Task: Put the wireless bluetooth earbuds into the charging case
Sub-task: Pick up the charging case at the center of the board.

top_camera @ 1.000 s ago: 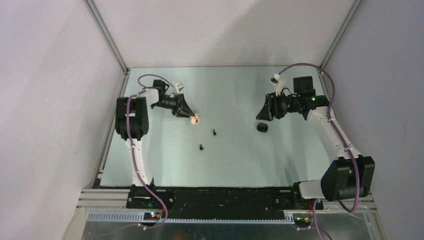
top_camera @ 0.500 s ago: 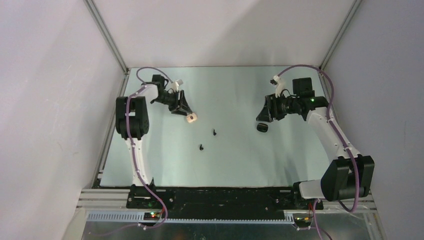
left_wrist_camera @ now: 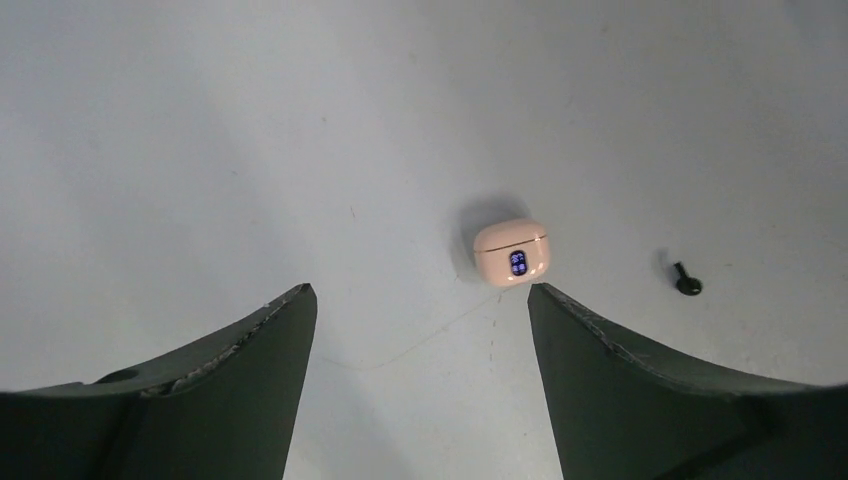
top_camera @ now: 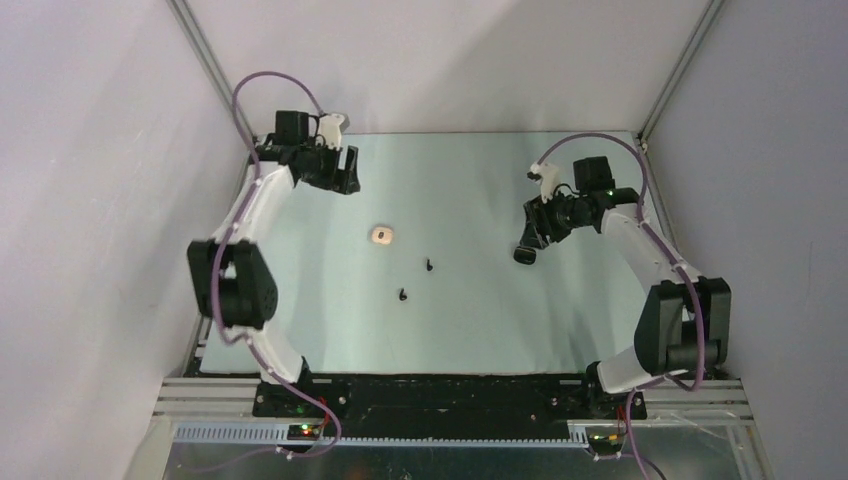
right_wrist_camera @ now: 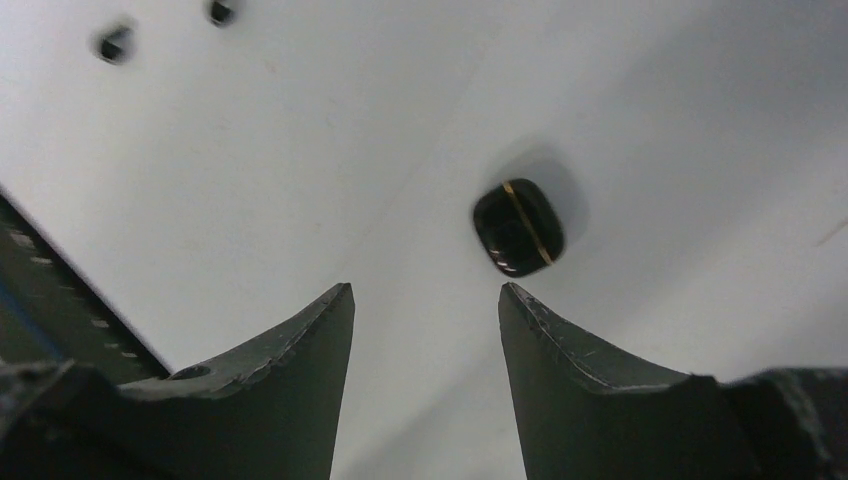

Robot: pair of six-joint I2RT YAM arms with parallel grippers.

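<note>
A cream charging case (top_camera: 381,235) lies shut on the table, its small blue display lit (left_wrist_camera: 511,252). Two black earbuds (top_camera: 429,265) (top_camera: 402,294) lie loose near the table's middle; one earbud (left_wrist_camera: 686,281) shows to the right of the cream case. A black case (top_camera: 524,256) with a gold seam (right_wrist_camera: 518,227) rests at the right, also shut. My left gripper (top_camera: 345,182) (left_wrist_camera: 420,290) hangs open at the far left, well back from the cream case. Just short of the black case, my right gripper (top_camera: 527,243) (right_wrist_camera: 425,288) stands open with nothing between its fingers.
Grey walls with metal frame rails (top_camera: 215,75) close in the table on three sides. A black rail (right_wrist_camera: 60,300) at the table's edge shows at the left of the right wrist view, with both earbuds (right_wrist_camera: 115,42) blurred at the top.
My left gripper opened, let go of the cream case and pulled up and back to the far left; the case now lies on the table. The right arm moved only slightly.
</note>
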